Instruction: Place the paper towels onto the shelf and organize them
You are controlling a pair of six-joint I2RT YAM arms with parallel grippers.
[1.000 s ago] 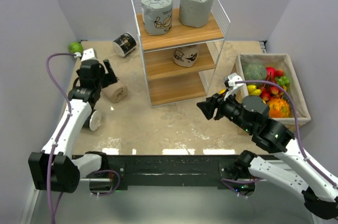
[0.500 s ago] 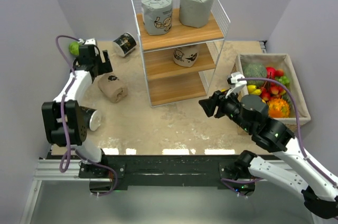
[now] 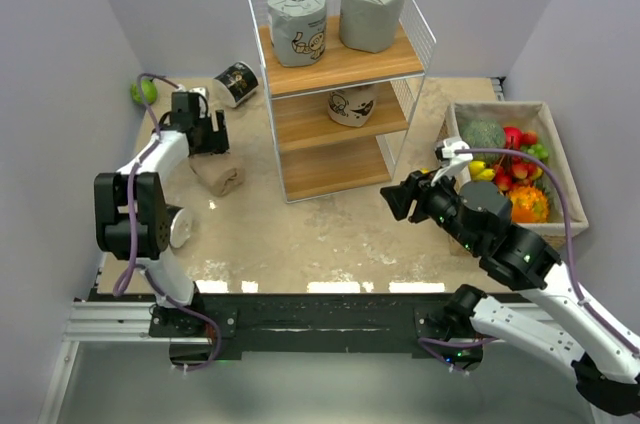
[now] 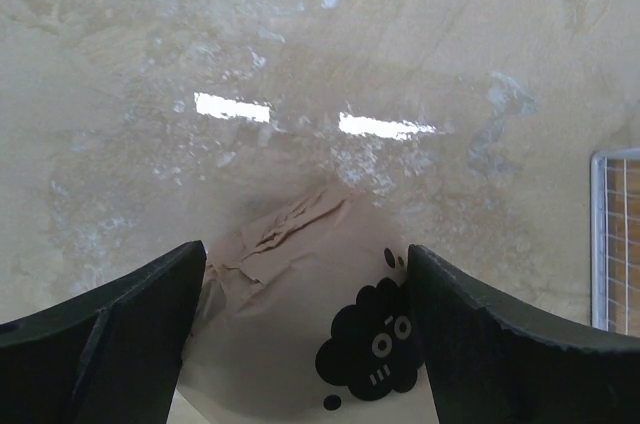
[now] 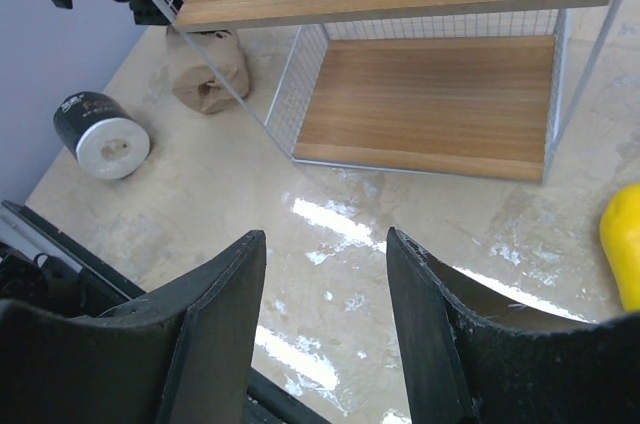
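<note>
Left gripper (image 3: 206,132) has swung over from the back-left corner — jaws now spread either side of the beige roll (image 4: 300,329) lying left of the shelf (image 3: 330,169). Right gripper (image 3: 392,200) hovers out front, jaws apart too.

Place: robot lab booth
Signs: bare grey walls (image 3: 70,44) around the surface (image 3: 330,234); left arm (image 3: 160,152), right arm (image 3: 490,224) bolted to a black rail (image 3: 330,312)

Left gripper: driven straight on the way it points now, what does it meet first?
The beige roll: it lies right ahead, seen between the left gripper's open fingers, on the table. How far is unclear.
</note>
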